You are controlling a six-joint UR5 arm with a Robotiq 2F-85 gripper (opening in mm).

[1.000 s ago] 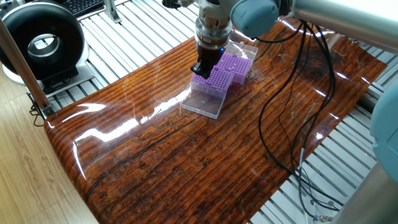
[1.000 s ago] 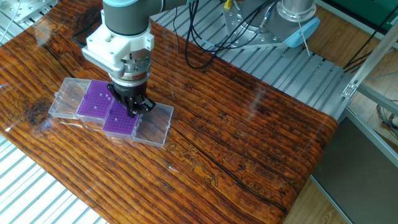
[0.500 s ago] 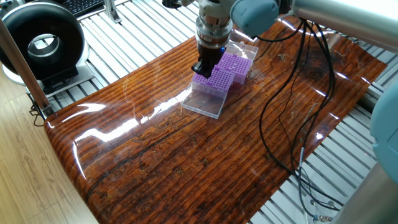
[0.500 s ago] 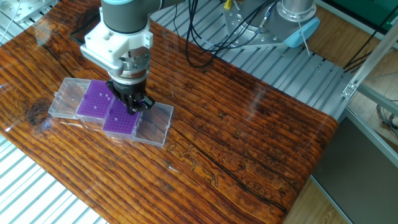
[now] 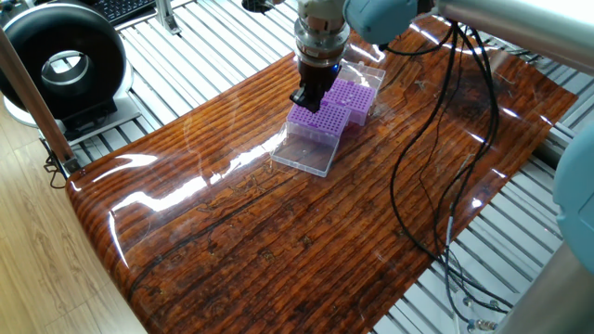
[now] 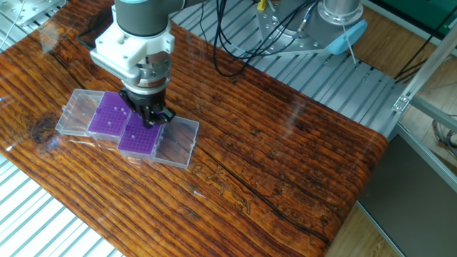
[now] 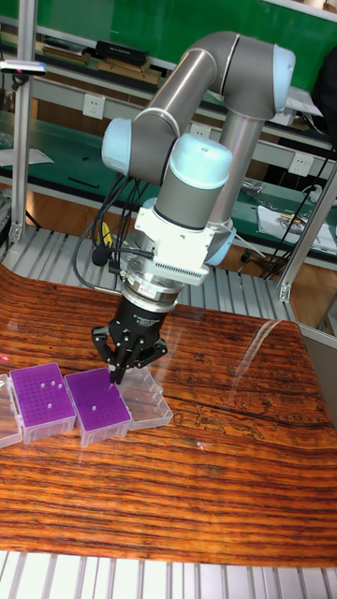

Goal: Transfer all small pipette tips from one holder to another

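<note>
A glossy wood-grain table (image 5: 278, 232) fills one fixed view; two purple racks touch side by side, and the gripper (image 5: 303, 98) hovers over the nearer rack (image 5: 317, 118).

The other fixed view shows the farther rack (image 6: 106, 114) beside it.

In the tall fixed view, the fingertips nearly meet; whether they pinch a tip, I cannot tell.

claw (image 7: 119, 371) – above right purple rack (image 7: 97, 404) | left purple rack (image 7: 42, 401) beside it – touching
</note>
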